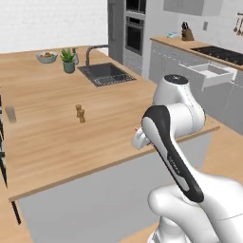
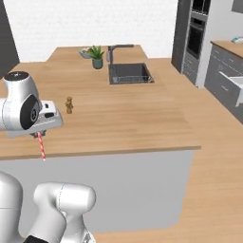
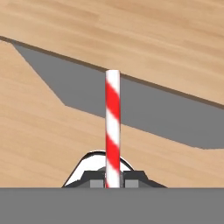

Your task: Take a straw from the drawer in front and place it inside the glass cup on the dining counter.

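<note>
My gripper (image 2: 39, 135) is shut on the red and white striped straw (image 2: 42, 148), which hangs down from it over the near edge of the dining counter (image 2: 133, 118). In the hand view the straw (image 3: 113, 122) stands straight up between the two finger tips, with the counter's edge and grey side behind it. The glass cup (image 1: 10, 114) stands upright at the far left of the dining counter (image 1: 57, 142), well away from the hand. The drawer (image 1: 213, 75) is pulled open at the right, its white inside showing.
Two small brown shakers (image 1: 80, 113) stand mid-counter between the hand and the cup. A dark sink (image 1: 106, 74) with a tap, a potted plant (image 1: 69, 60) and a bowl (image 1: 47, 57) sit at the far end. Grey cabinets and an oven line the right wall.
</note>
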### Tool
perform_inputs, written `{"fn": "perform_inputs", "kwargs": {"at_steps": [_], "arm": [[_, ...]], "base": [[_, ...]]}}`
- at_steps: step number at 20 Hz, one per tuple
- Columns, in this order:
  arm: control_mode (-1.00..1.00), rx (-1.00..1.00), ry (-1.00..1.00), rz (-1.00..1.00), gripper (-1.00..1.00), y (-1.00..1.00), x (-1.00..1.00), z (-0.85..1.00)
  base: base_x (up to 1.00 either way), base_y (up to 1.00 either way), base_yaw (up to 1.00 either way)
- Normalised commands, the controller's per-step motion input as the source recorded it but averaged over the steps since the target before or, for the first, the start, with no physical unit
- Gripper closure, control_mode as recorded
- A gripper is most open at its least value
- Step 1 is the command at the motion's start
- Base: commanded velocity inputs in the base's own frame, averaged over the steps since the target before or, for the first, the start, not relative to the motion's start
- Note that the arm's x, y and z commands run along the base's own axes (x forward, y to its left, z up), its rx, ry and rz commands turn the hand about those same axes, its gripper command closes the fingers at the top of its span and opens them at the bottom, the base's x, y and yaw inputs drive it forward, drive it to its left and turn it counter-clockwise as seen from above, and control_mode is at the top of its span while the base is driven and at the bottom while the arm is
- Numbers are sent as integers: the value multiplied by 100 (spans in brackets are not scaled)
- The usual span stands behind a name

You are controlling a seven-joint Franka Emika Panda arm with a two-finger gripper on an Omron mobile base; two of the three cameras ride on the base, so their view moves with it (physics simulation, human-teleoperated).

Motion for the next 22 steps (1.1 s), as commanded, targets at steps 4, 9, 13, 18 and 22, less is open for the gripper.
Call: {"fn": "perform_inputs", "kwargs": {"at_steps": [4, 9, 13, 18, 22], "arm": [[100, 0, 0, 0, 100, 0, 0, 0], [100, 0, 0, 0, 100, 0, 0, 0], [100, 0, 0, 0, 100, 0, 0, 0], [100, 0, 0, 0, 100, 0, 0, 0], [100, 0, 0, 0, 100, 0, 0, 0]], "base": [[0, 100, -24], [0, 100, -33], [0, 100, -38], [0, 100, -40], [0, 100, -43]]}}
